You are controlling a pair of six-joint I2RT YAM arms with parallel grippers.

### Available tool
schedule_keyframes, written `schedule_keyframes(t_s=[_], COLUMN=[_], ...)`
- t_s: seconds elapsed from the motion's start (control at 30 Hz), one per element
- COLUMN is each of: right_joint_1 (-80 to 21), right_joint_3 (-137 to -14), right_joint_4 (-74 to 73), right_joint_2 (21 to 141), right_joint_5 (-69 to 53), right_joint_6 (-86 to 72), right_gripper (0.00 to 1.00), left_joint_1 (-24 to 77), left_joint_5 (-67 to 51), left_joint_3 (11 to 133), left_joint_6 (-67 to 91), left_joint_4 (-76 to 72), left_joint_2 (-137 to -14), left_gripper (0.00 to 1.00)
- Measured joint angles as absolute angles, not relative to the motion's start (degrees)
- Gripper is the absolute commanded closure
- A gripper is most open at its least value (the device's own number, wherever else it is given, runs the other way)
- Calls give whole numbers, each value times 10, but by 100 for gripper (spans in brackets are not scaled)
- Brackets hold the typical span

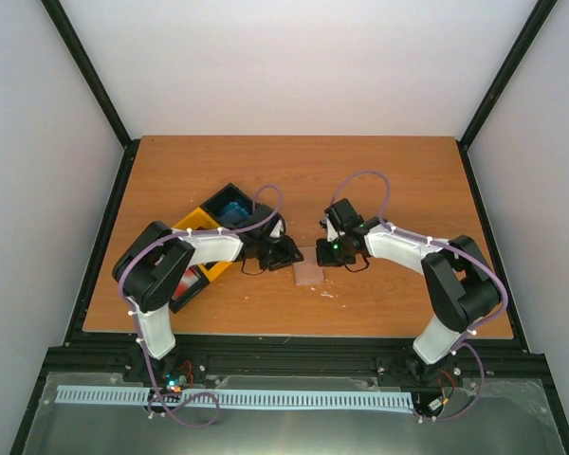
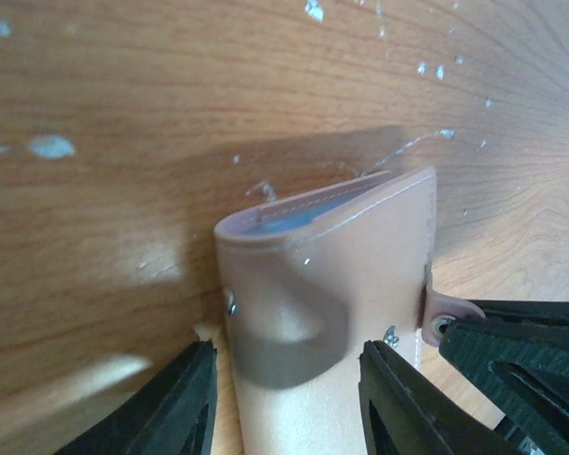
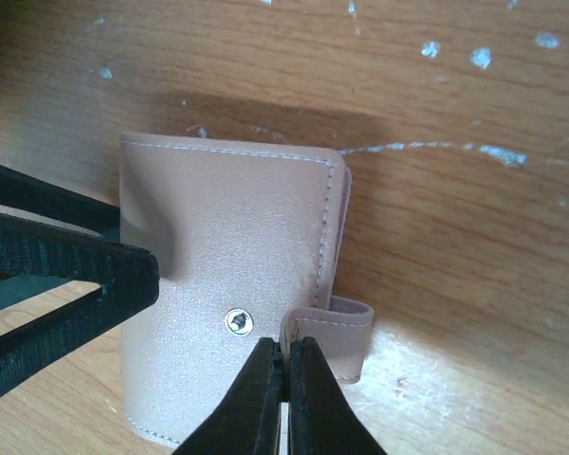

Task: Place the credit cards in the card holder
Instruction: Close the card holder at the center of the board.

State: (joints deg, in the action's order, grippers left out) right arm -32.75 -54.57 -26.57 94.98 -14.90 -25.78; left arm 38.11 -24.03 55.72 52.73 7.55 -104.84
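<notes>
Left arm [image 1: 213, 246]: rising from near-left base, folded sharply at elbow, white forearm running right toward table [image 1: 379, 180] centre, wrist pitched down.

Right arm [image 1: 398, 248]: mirrored from near-right base, elbow folded out to the right, forearm running left, wrist likewise pitched down. Wrists facing each other, close together, over the table's middle.

Card holder [image 3: 228, 246]: tan-pink, folded closed, lying flat on bare wood between the two wrists, just right of black-and-yellow tray [image 1: 194, 223]. Stitched border along cover edges. Metal snap stud [image 3: 237, 322] exposed on cover. Strap tab [image 3: 334, 332] unfastened, projecting past the side edge. Any marking on stud face too small to make out.

Left gripper [image 2: 289, 360]: partly open. One finger standing just beside the holder's edge, apart from it; other finger over the cover near the strap side, contact not discernible. Seen from this wrist, holder end-on with fold mouth slightly parted.

Light blue card [image 2: 299, 216]: thin edge showing inside that mouth, between the covers.

Right gripper [image 3: 286, 355]: pressed together, tips meeting at the inner edge of the strap tab beside the stud, pinching that tab. From left wrist view, same black fingers seen at the holder's side, against the tab's riveted end.

Pale flecks and scuffs scattered over the wood grain around the holder.
</notes>
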Motion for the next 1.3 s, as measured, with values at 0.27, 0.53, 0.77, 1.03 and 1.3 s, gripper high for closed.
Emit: schedule_keyframes(t_s=[0.27,0.53,0.77,1.03,1.3], right_joint_1=[-315,-315,-316,-318,-319], right_joint_3=[-555,-569,-577,-577,-577], right_joint_4=[-263,-284,-300,-296,-289], right_joint_2=[950,959,965,968,968], right_joint_5=[-208,-202,-174,-178,-180], right_joint_6=[-223,-193,-179,-178,-186], right_gripper=[96,95,84,82,80], left_joint_1=[381,381,381,381,381], left_joint_5=[-235,-234,-235,-236,-237], left_joint_3=[550,536,535,532,532], left_joint_6=[519,518,518,518,517], left_joint_4=[34,9,6,-1,-3], left_joint_2=[-1057,-1055,-1055,-1056,-1057], left_gripper=[61,61,63,64,64])
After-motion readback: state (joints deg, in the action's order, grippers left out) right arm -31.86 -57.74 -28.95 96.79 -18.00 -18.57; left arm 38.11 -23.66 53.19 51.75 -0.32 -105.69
